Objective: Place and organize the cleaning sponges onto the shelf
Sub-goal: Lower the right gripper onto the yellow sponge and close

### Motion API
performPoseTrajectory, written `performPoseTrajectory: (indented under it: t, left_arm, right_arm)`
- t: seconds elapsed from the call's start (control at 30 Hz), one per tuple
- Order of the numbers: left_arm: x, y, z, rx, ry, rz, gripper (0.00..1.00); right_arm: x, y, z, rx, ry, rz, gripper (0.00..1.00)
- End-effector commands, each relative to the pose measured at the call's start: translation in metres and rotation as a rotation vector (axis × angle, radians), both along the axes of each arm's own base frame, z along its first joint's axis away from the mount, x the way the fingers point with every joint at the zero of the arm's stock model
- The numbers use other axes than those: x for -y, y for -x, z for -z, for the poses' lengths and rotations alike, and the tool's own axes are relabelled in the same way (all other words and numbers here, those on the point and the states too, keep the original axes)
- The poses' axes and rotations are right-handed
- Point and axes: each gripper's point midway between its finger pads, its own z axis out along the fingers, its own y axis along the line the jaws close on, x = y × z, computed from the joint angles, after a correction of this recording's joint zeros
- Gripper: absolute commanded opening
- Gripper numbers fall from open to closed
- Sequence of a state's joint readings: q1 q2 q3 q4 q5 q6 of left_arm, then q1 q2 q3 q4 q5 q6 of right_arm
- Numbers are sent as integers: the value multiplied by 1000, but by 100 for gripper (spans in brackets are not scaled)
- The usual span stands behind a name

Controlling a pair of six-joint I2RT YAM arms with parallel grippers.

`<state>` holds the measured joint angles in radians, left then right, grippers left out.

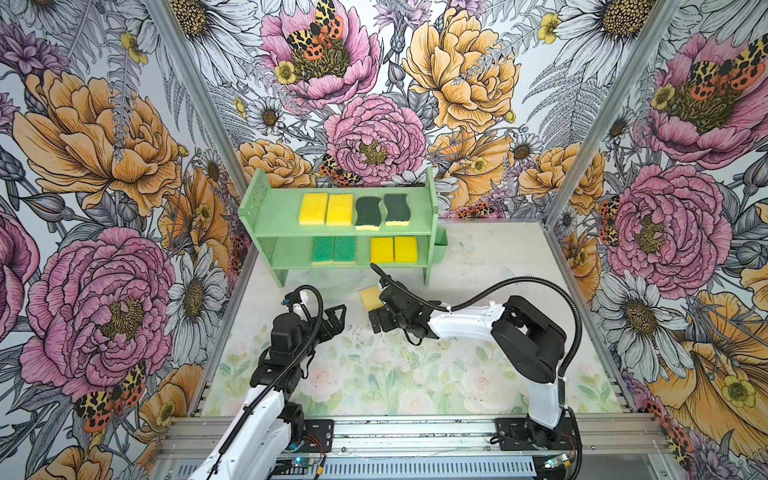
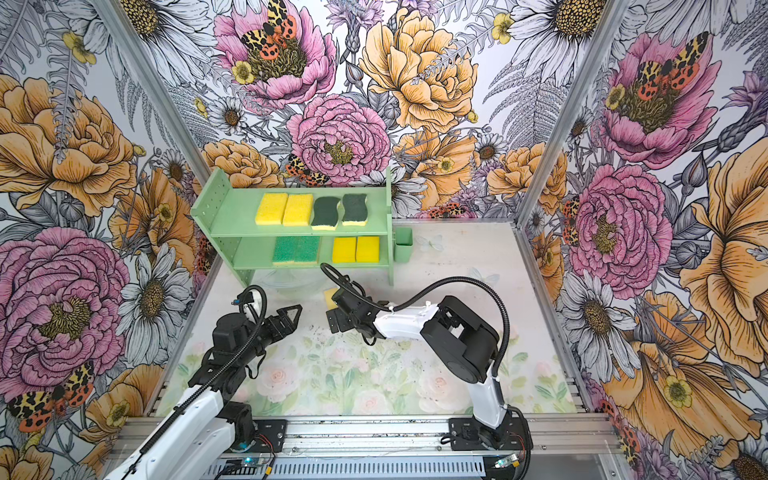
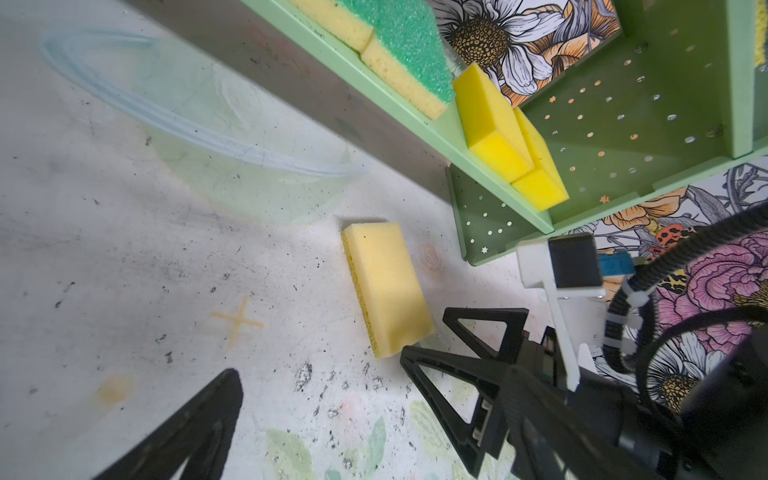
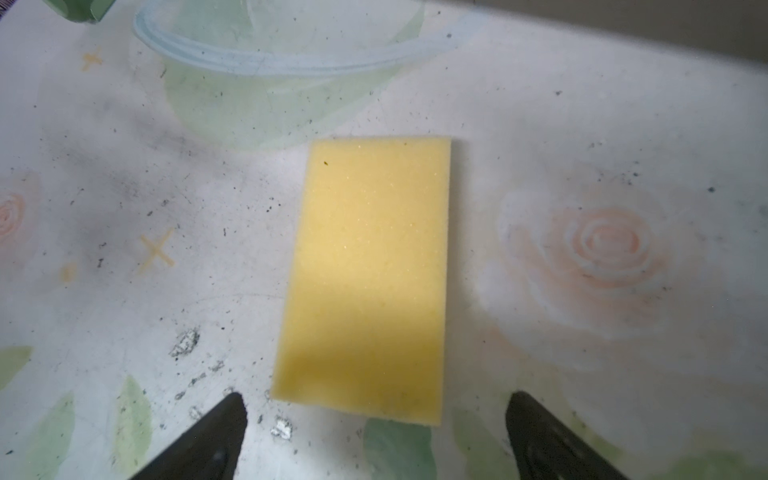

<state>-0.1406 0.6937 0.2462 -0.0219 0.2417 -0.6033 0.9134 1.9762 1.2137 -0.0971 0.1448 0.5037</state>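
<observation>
My right pincer (image 4: 375,397) gapes wide, holding nothing — the plain yellow sponge (image 4: 365,270) lies flat on the bench (image 4: 582,124) in front of the shelf (image 1: 274,212), its near end between my tips, untouched.

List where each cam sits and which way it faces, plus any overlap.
Top views: high at the front, facing down and back at the shelf; left hand and right hand show.
Left wrist: on the left arm, facing the loose sponge and the shelf's lower tier; both own fingers and the right hand show.
Right wrist: on the right arm, facing down at that sponge past its spread fingers.
Shared: all show the loose sponge.
</observation>
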Motion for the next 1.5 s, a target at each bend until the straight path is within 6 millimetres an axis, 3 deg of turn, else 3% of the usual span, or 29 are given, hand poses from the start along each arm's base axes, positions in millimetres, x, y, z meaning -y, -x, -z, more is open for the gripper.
performPoseTrajectory:
  t: [0.0,0.63,0.87,1.0,1.17,1.47]
  left_arm:
    - [1,2,3,3,-1,18,99]
    - [2,0,4,0,3,18,99]
    - [1,0,5,-2,0,17,99]
    - [1,0,6,-4,-1,15,99]
    - [1,0,6,-3,1,14,99]
    - [2,0,4,-1,3,23,99]
  right_arm:
    - [-10,-6,-4,35,16,-18,100]
    - [-10,-6,18,40,95,-29,96]
    - [-12,-6,15,45,93,-50,83]
    - [-16,-3,13,40,79,-74,68]
    - [-21,1,8,28,52,-107,56]
    - [-14,12,-16,-44,-100,-160,48]
